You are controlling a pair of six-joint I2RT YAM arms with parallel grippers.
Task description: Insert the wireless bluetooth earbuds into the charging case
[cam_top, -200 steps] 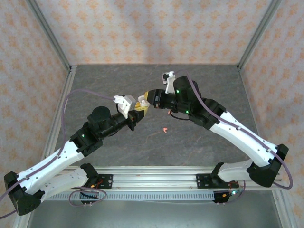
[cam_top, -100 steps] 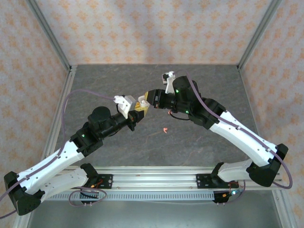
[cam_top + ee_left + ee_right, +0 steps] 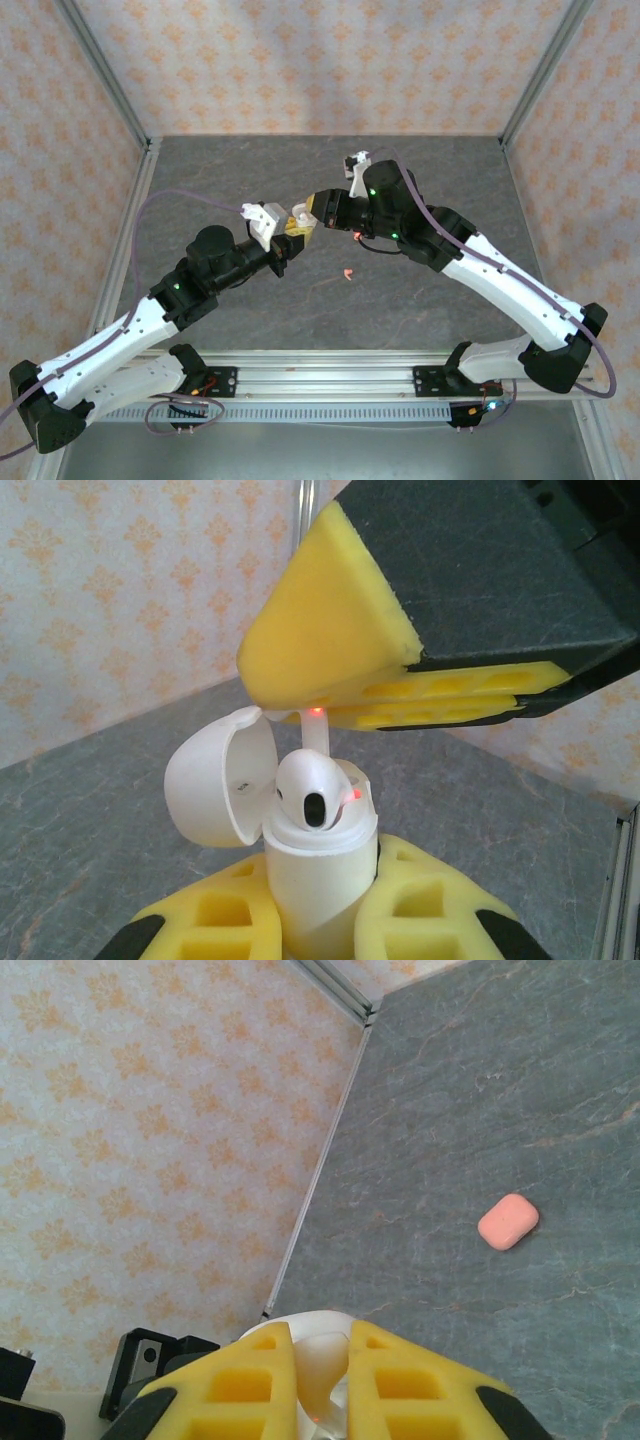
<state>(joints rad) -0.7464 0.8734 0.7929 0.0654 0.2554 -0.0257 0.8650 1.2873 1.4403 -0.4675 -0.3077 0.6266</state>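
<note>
Now the right gripper (image 3: 310, 706), pinching the white earbud (image 3: 316, 796) by its stem, sits directly above the open charging case (image 3: 310, 880), which the left gripper (image 3: 320, 922) clamps upright.

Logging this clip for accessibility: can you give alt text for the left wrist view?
An open white charging case stands upright, clamped by the left claw, with a white earbud head-down in it. The right claw pinches the earbud's stem from above; grey table and patterned wall behind.
</note>
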